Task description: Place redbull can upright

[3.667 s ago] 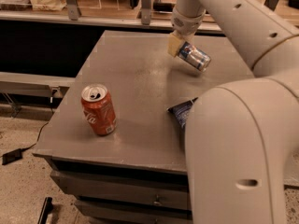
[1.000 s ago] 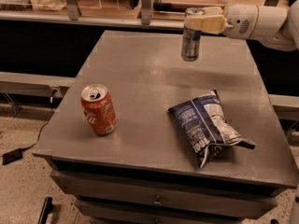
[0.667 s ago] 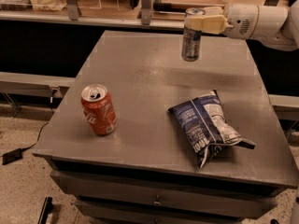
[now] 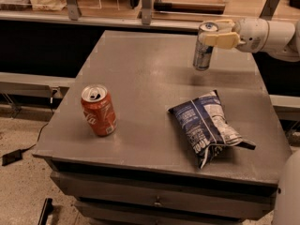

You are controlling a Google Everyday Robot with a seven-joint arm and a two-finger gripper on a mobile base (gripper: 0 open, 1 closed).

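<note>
The redbull can (image 4: 204, 50), slim and silver with blue patches, is upright at the far right of the grey table (image 4: 140, 78). My gripper (image 4: 216, 35) comes in from the right and is opening around the can's upper part with its yellowish fingers (image 4: 224, 40). The can's base is on the tabletop, with a faint shadow beneath it.
A red Coca-Cola can (image 4: 99, 109) stands upright at the front left. A dark blue and white snack bag (image 4: 206, 128) lies at the front right. A wooden counter with metal posts (image 4: 145, 3) runs behind the table. Drawers (image 4: 154, 198) sit under the front edge.
The can was tilted in the gripper; now it is upright. Over the last second it moved a little right and down.
</note>
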